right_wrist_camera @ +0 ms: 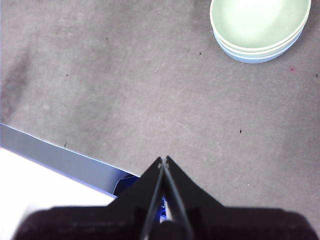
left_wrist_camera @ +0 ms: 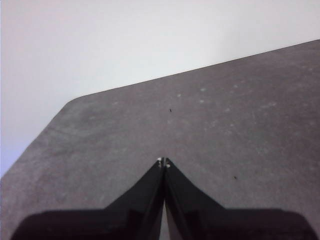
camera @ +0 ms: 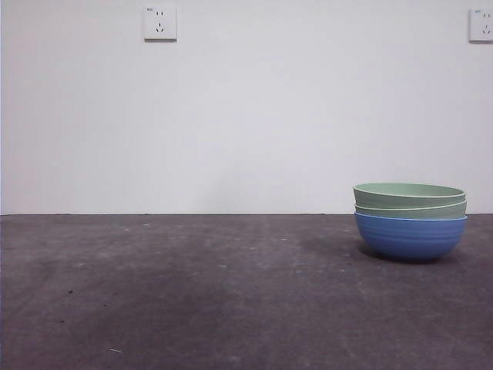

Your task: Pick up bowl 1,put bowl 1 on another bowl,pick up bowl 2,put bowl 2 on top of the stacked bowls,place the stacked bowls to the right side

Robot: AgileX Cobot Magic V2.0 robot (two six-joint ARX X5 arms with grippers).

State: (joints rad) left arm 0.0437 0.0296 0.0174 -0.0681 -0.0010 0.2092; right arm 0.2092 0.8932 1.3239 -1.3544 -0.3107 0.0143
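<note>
The stacked bowls [camera: 410,227] stand on the right side of the table: two pale green bowls [camera: 410,199] nested inside the blue bowl [camera: 410,237] at the bottom. From the right wrist view the stacked bowls [right_wrist_camera: 260,27] lie well ahead of my right gripper [right_wrist_camera: 164,160], which is shut, empty, and high above the table. My left gripper [left_wrist_camera: 163,162] is shut too, holding nothing, over bare tabletop near a rounded table corner. Neither arm shows in the front view.
The grey table [camera: 192,293] stretches left of the bowls. A white wall with two power sockets [camera: 159,23] stands behind it. The table's near edge [right_wrist_camera: 60,155] shows in the right wrist view.
</note>
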